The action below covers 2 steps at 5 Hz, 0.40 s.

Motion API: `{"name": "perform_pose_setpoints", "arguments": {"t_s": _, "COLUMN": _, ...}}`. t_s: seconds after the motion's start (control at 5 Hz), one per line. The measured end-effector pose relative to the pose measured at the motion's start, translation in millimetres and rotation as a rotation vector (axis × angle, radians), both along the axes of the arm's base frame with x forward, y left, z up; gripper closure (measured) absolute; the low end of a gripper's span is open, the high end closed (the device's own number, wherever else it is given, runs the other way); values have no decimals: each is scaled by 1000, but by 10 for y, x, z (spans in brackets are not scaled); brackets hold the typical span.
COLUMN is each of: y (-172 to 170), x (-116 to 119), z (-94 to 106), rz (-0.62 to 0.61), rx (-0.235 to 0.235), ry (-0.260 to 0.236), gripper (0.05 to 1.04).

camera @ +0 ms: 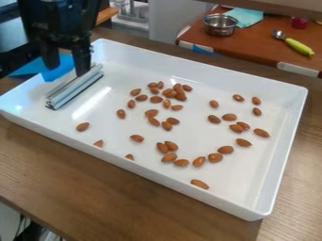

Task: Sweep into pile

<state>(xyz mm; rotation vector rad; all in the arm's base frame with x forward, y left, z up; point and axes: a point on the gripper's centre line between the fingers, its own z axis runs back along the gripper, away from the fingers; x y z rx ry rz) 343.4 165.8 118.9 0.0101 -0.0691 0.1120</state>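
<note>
- Wooden table (69, 162): brown, with visible grain; bears one white rectangular tray (170, 180), upright-walled, set diagonally.
- Reddish-brown table (254, 45): located behind the first; supports a round metal pot (220, 30), a pale turquoise cloth (248, 17) beside the pot, a small red object (299, 22), and a metal-ended utensil with a yellow-green handle (299, 46).

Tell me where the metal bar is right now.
In the camera view, the metal bar lies at the left end inside the white tray, below the gripper and left of most almonds.
</note>
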Motion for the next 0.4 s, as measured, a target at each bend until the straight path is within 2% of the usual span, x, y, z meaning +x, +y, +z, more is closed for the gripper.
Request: {"name": "perform_pose_setpoints", "arguments": {"t_s": 0.4, "y": -162, "x": 2, "z": -250, "rz": -32, "rx": 40, "ry": 10, "gripper": 83}}
